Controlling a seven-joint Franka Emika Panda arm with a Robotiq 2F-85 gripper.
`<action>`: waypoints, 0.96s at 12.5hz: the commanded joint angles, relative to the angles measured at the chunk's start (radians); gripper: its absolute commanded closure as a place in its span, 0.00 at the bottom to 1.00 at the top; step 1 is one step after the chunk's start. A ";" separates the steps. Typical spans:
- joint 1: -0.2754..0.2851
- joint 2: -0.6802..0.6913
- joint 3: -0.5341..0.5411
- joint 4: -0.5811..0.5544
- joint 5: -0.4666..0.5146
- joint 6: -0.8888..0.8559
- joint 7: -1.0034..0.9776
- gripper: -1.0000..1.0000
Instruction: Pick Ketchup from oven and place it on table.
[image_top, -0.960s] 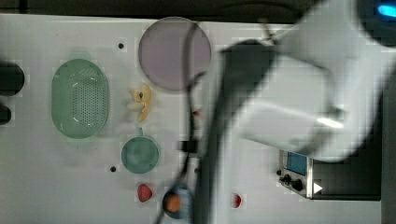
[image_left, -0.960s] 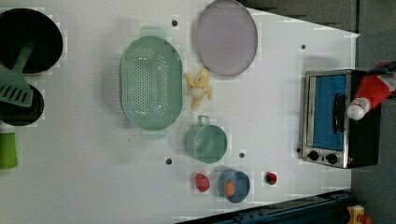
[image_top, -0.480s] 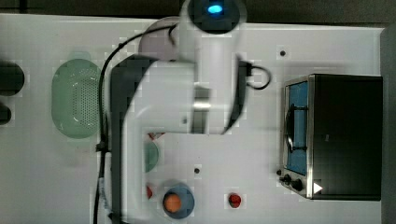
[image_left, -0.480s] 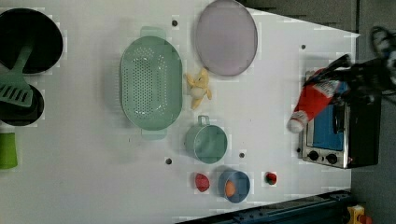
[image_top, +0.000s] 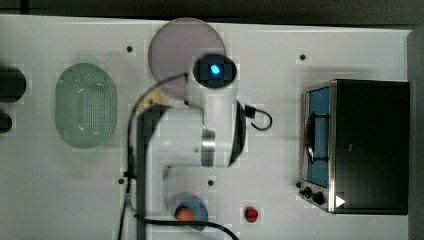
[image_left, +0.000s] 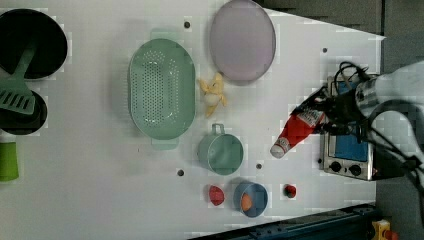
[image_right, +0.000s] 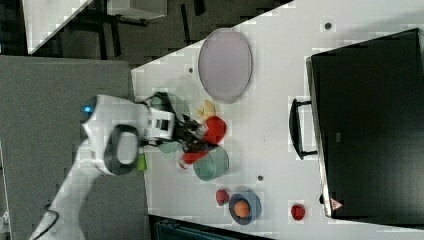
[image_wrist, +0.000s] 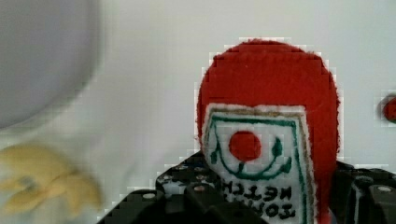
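Observation:
The ketchup (image_left: 299, 127), a red bottle with a white cap, hangs tilted over the white table (image_left: 100, 200) in the left view. It sits just left of the oven (image_left: 350, 155), its cap pointing toward the teal cup. My gripper (image_left: 321, 118) is shut on the bottle's body. In the wrist view the ketchup (image_wrist: 268, 107) and its label stand between my dark fingers (image_wrist: 196, 196). In the right view my gripper (image_right: 196, 140) holds the ketchup (image_right: 214, 130) beside the yellow toy. The oven (image_top: 367, 145) stands at the top view's right, and the arm covers the table's middle.
In the left view a green colander (image_left: 161, 90), a lilac plate (image_left: 242, 40), a yellow toy (image_left: 212, 93) and a teal cup (image_left: 221, 154) lie left of the bottle. A blue bowl (image_left: 250, 198) and two small red toys (image_left: 216, 195) sit near the front edge. Black pans (image_left: 30, 42) are far left.
The ketchup has travelled from over the oven toward the left view's left, out above the table. In the top view the arm has swung from the oven side to the middle.

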 joint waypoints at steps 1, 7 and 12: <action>-0.029 0.058 -0.027 -0.055 -0.012 0.157 0.087 0.38; -0.024 0.204 -0.011 -0.125 -0.008 0.421 0.088 0.14; -0.024 0.106 -0.021 -0.102 -0.008 0.401 0.088 0.00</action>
